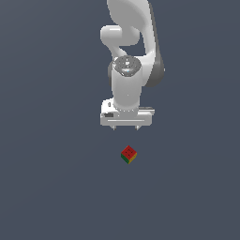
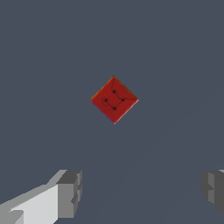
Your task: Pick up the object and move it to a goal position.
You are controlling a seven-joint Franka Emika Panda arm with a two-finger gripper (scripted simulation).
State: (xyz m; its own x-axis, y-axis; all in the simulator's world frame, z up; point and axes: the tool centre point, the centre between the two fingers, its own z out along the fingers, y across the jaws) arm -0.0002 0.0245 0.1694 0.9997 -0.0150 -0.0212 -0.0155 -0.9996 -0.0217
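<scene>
The white two-finger gripper (image 1: 125, 127) of the white robot arm (image 1: 133, 47) is spread wide and grasps nothing. The small cube with red, green and yellow faces (image 1: 129, 154) rests on the flat dark grey surface (image 1: 47, 187), apart from the fingertips (image 2: 70, 192), its dark-dotted red face upward and its corners turned diagonally to the jaws.

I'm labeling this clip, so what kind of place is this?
Likely a bare simulated test scene: a flat, featureless grey floor, a white robot arm with its gripper open, and one tiny multicoloured cube.
</scene>
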